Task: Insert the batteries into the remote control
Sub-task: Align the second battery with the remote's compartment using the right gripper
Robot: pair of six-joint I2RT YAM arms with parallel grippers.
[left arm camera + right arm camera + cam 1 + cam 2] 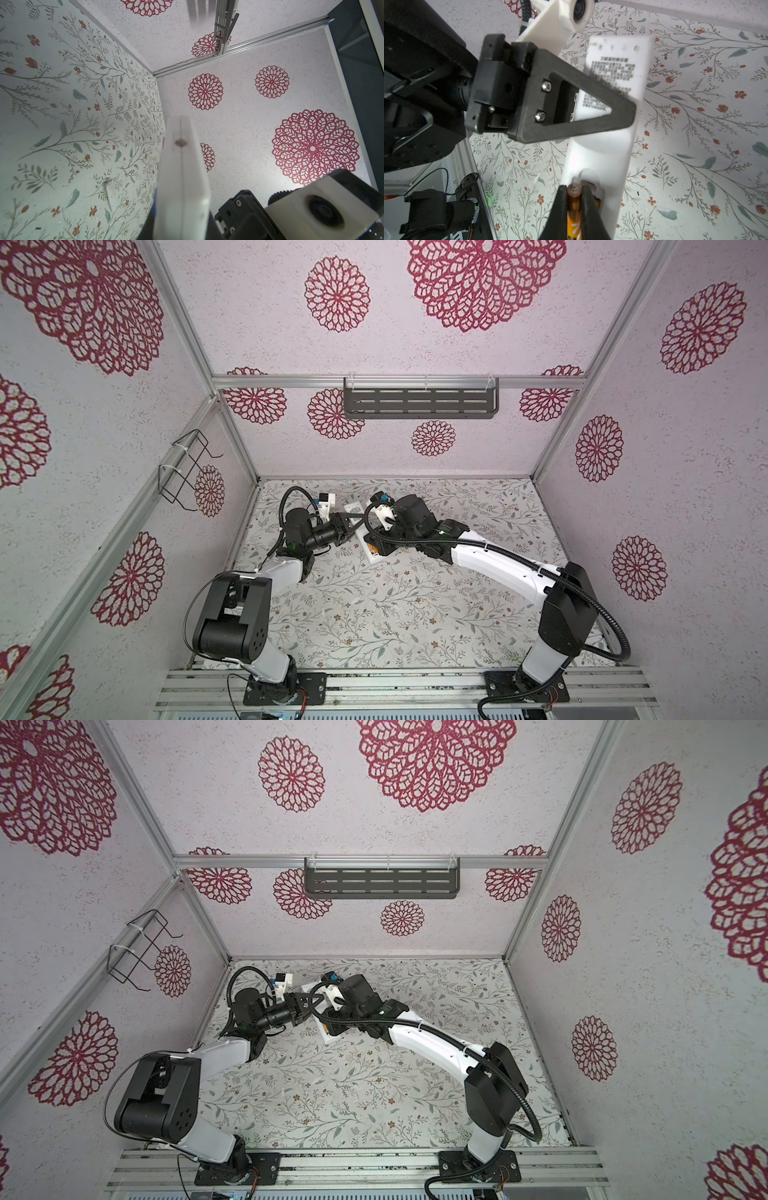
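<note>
Pinching a slim orange cylindrical battery (573, 209), the right gripper (574, 188) hovers at the open bay in the near end of the long white plastic remote control (604, 149), battery axis along the remote's; the left gripper (348, 524), clamped across its middle, steadies it.

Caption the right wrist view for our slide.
Left gripper clamps the white remote control; right gripper holds an orange battery at its compartment.

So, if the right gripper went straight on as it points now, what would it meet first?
Probably the remote control: the right gripper, shut on a battery, points at its white back. Beyond that sits the left gripper, holding it. Depth is unclear.
</note>
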